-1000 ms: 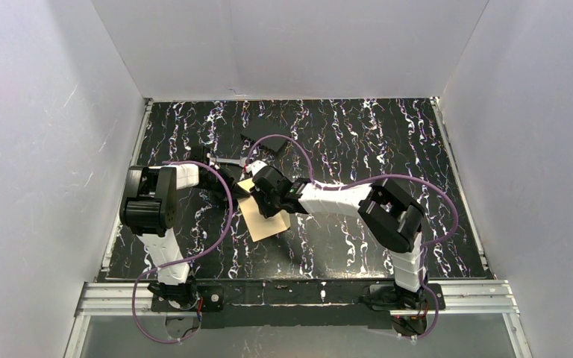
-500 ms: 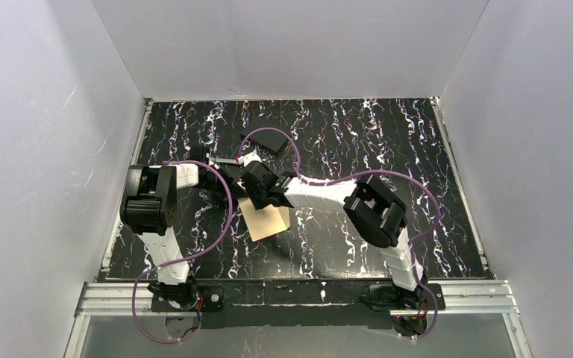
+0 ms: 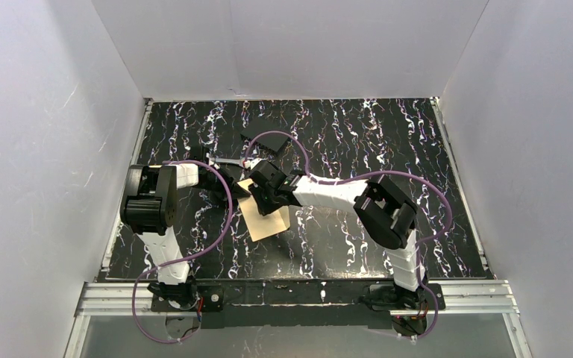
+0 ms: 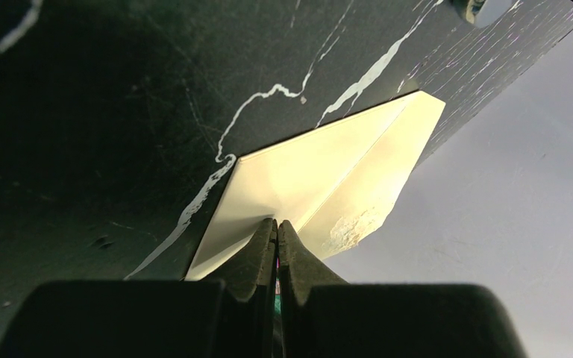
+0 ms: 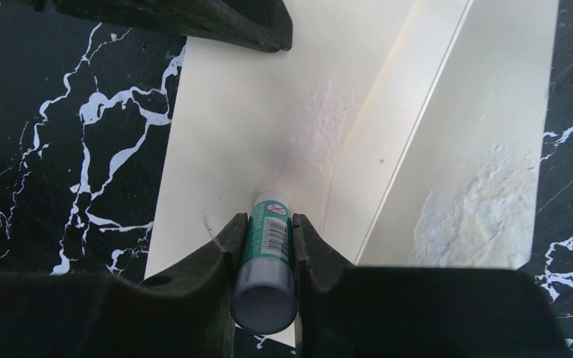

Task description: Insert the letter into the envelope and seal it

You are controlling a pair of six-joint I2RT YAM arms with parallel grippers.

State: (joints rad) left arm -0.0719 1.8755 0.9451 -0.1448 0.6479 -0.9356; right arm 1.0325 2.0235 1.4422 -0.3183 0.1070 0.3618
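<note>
the right gripper (image 5: pixel 270 222) clamps a green glue stick (image 5: pixel 267 257), tip touching the cream envelope (image 5: pixel 231 112) on a black table (image 5: pixel 60 89), while the left gripper (image 4: pixel 276 227) presses down on the envelope, fingers closed.

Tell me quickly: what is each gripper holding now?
Left gripper: nothing, its closed fingertips press down on the envelope.
Right gripper: closed on a glue stick, its tip against the envelope.

left pincer (image 4: pixel 276 224) pinched shut, right pincer (image 5: pixel 270 221) clamped, both reaching inward, nearly meeting
</note>
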